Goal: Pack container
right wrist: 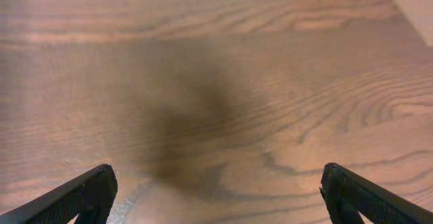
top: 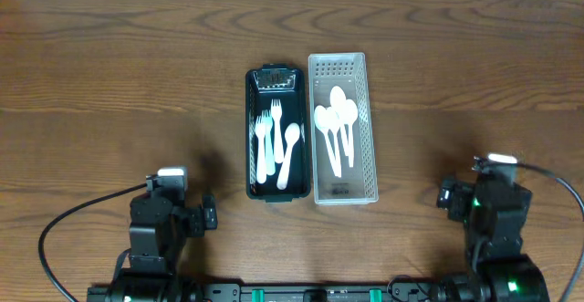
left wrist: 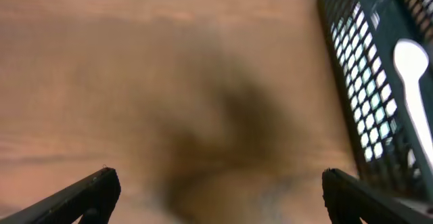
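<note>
A black mesh container point(top: 253, 147) stands at the table's middle, holding white plastic forks point(top: 265, 142) and a white spoon point(top: 289, 151). A grey container point(top: 368, 147) touches its right side and holds several white spoons point(top: 336, 129). My left gripper point(top: 187, 213) is open and empty near the front left edge. In the left wrist view point(left wrist: 216, 190) its fingers are wide apart over bare wood, with the black container's wall point(left wrist: 358, 95) at the right. My right gripper point(top: 479, 192) is open and empty at the front right; the right wrist view point(right wrist: 216, 190) shows only wood between its fingers.
The wooden table point(top: 109, 83) spreads around both containers. A pale edge point(right wrist: 413, 1) shows at the upper right corner of the right wrist view. Black cables point(top: 64, 238) trail from both grippers at the front edge.
</note>
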